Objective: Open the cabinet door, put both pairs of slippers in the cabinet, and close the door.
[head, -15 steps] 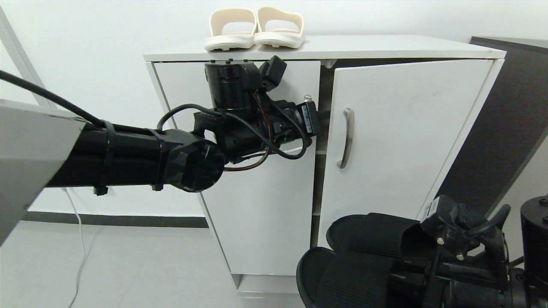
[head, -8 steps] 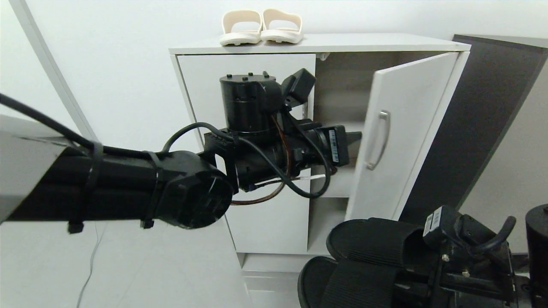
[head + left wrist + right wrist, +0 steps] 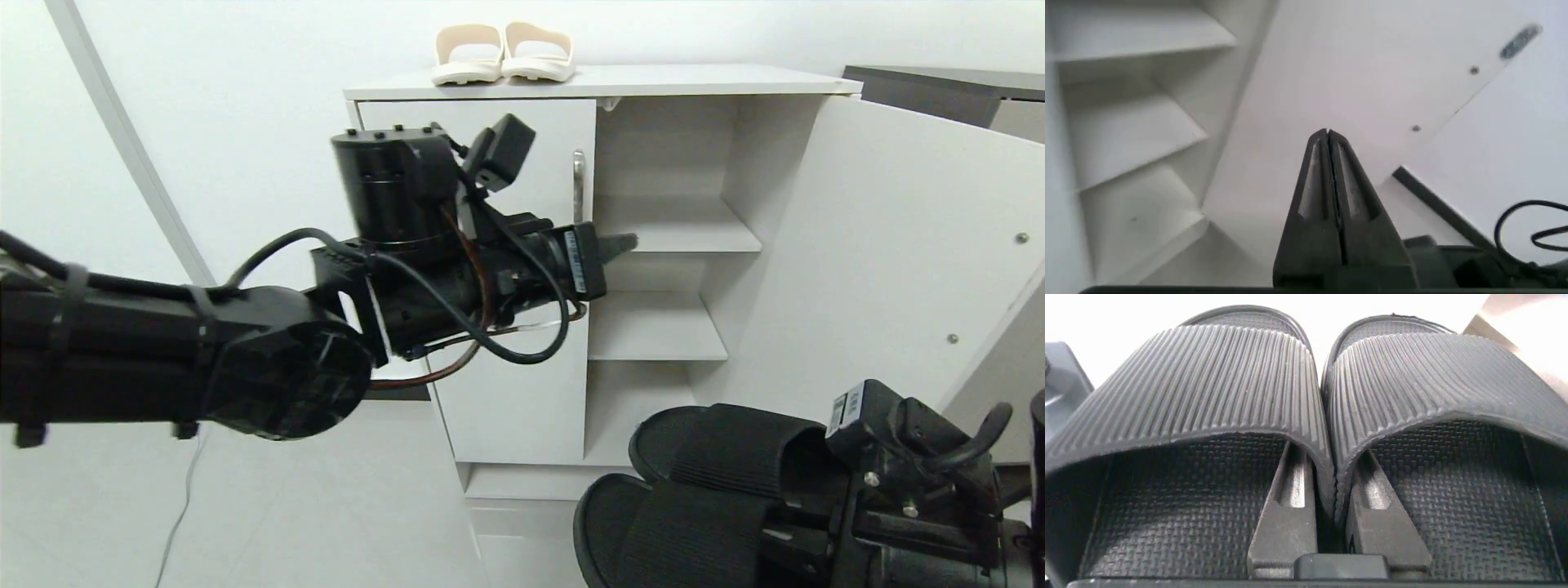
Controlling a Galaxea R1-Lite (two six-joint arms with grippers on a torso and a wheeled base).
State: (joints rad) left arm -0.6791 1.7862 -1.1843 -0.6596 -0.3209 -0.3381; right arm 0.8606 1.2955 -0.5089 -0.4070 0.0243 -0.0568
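Head view: the black slippers (image 3: 702, 482) sit low in front of the cabinet (image 3: 702, 80), cut off by the frame's lower edge, and they cover the right gripper's fingertips. The right wrist view shows that gripper (image 3: 1329, 498) with one finger (image 3: 1290, 514) inside each slipper, pinching the two inner side walls together. The pair lies side by side, long axes running toward the cabinet, rounded ends first. Their straps are ribbed and arched; the footbeds have a fine pebbled grid. The left arm hides much of the closed left door (image 3: 522, 408); its slim metal handle (image 3: 578, 184) stands upright at the door's inner edge. The left gripper (image 3: 616, 243) has its tapered fingers pressed flat together, holding nothing, pointing into the open right half at the upper shelf (image 3: 669, 233). The right door (image 3: 890, 261) stands wide open, partly cut off. Cream slippers (image 3: 504, 54), smooth and moulded, rest on the cabinet top's left half near its front edge, long axes front to back.
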